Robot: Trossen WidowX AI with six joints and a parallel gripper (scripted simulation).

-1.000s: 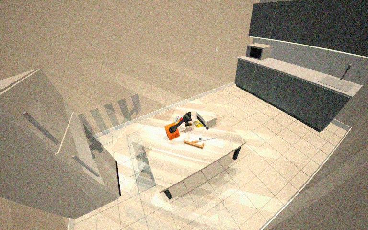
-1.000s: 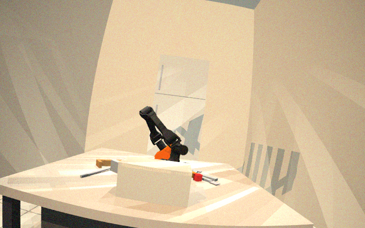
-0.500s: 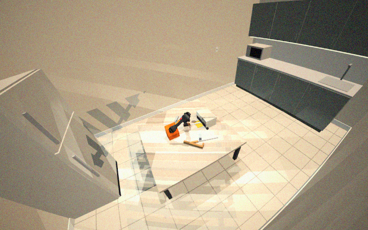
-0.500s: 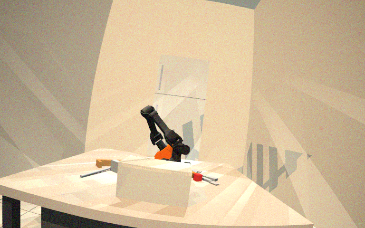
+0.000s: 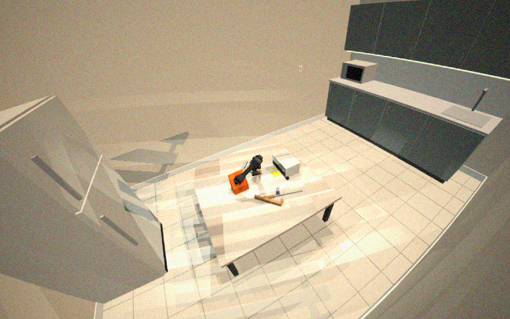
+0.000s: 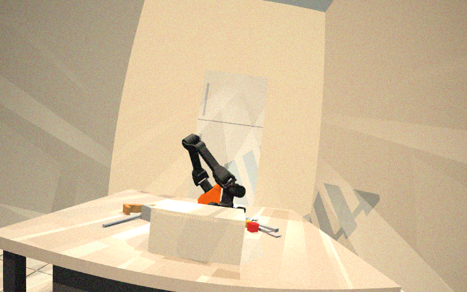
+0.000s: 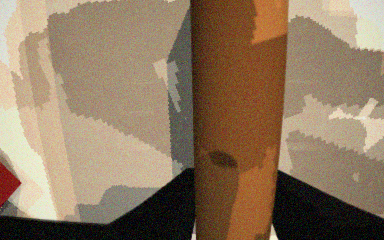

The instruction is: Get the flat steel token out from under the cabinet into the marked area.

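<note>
Cabinet (image 5: 291, 165) (image 6: 196, 237), pale and boxy, stands on the light wooden surface (image 5: 248, 229) (image 6: 303, 258), with its dark-edged front towards the robot's orange base (image 5: 244, 189) (image 6: 206, 199). The end effector (image 5: 256, 173) (image 6: 227, 206) (image 7: 229, 177) is on that front side, clenched around a brown handle (image 5: 259, 172) (image 7: 240, 100). In the wrist view the handle runs up between the black fingers, one on each side. From the top, a thin pale rod (image 5: 267, 171) reaches from the handle towards the cabinet and over the yellow marked area (image 5: 277, 173), which lies just in front of the cabinet. Whether the rod's far end goes under the cabinet is too small to tell.

The steel token cannot be made out in any view; the vent slots are too small to read from the top, and the exterior view shows the cabinet's back. So I cannot tell exactly where it lies.

Off to the robot's right of the cabinet, and nearer the base, lie a chunky wooden tool (image 5: 270, 200) (image 6: 132, 208) and a slim gray rod (image 5: 291, 193) (image 6: 120, 220). Towards the robot's left of the cabinet are a red block (image 6: 252, 227) (image 7: 7, 184) and some gray metal strips (image 6: 270, 228), near each other.
</note>
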